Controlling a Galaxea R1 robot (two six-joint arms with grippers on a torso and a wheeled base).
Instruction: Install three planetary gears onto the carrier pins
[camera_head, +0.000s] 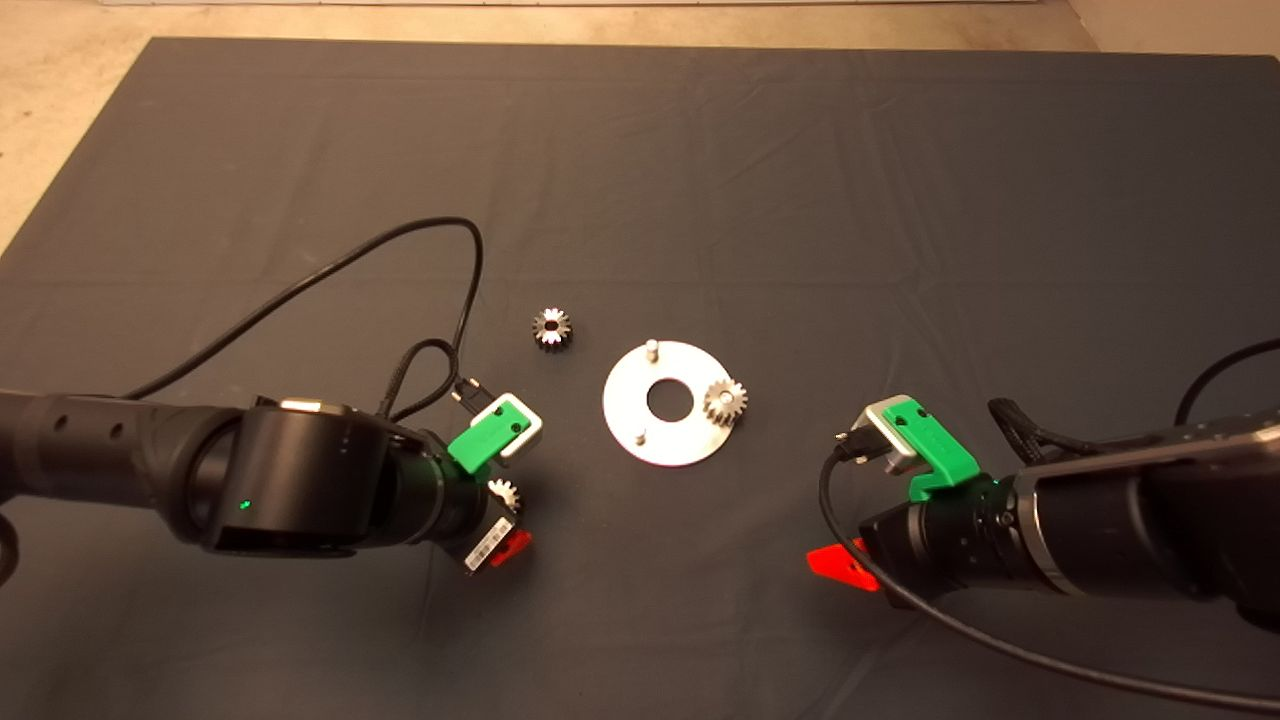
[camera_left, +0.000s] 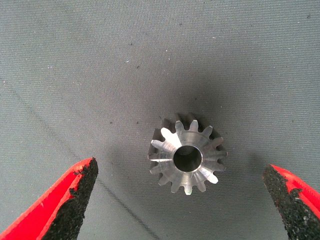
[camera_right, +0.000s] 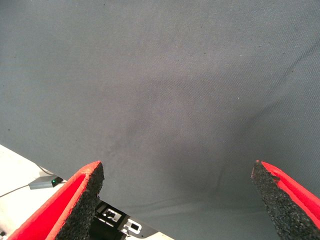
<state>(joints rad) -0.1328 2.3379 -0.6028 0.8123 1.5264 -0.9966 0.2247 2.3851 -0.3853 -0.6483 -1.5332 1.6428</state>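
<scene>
Dark woven fabric covered the mat (camera_head: 700, 180), faintly creased, and on it lay a flat, round, shiny metal disc (camera_head: 640, 435) with a large centre hole. We saw three short silver carrier pins on it: one bare pin (camera_head: 651, 347) at the far rim, one bare pin (camera_head: 640, 435) at the near rim, both upright, and a third hidden under a seated gear (camera_head: 725, 401) at the disc's right rim, its toothed edge overhanging slightly. A second gear (camera_head: 551, 327) lay flat on the mat, near the disc's far left and apart from it.

Our left gripper (camera_head: 505, 520) hung over the mat left of the disc, its red fingers (camera_left: 60, 202) with rough black pads spread wide. Between them, touching neither, the third gear (camera_left: 187, 153) lay flat on the fabric, bore axis pointing straight up, bright machined steel with pointed teeth.

Our right gripper (camera_head: 840, 566) hovered over bare mat right of the disc, its fingers (camera_right: 65, 205) also spread wide and holding nothing.
</scene>
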